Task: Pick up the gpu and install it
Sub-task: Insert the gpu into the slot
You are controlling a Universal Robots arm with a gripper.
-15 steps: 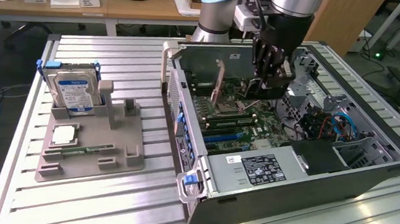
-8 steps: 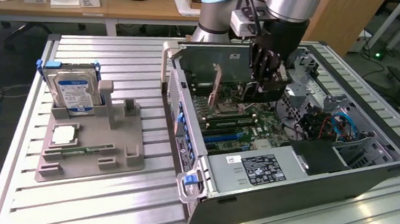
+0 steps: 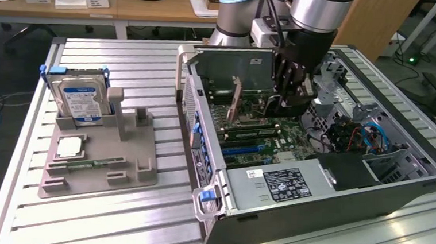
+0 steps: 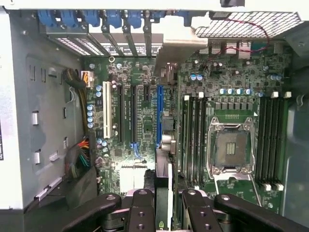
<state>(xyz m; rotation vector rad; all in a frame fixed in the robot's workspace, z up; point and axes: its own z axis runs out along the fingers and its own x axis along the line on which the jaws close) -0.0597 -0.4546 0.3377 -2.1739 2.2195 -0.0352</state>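
My gripper (image 3: 290, 101) reaches down into the open computer case (image 3: 421, 179), over the green motherboard (image 3: 278, 138). It is shut on the gpu (image 4: 163, 186), which appears edge-on as a thin green card between the two black fingers (image 4: 142, 210). The gripper (image 4: 163, 205) holds the card upright above the board, in line with and just beside the blue expansion slot (image 4: 159, 116). In the exterior view, the gpu (image 3: 235, 103) shows as a thin upright card towards that view's left of the gripper. I cannot tell whether its lower edge touches a slot.
A grey parts holder (image 3: 122, 173) on the slatted table carries a silver hard drive (image 3: 81, 101) and a narrow memory stick (image 3: 96, 163). Inside the case are the power supply (image 3: 291, 184), the CPU socket (image 4: 231, 145), memory slots (image 4: 193, 140) and rear bracket tabs (image 4: 116, 19).
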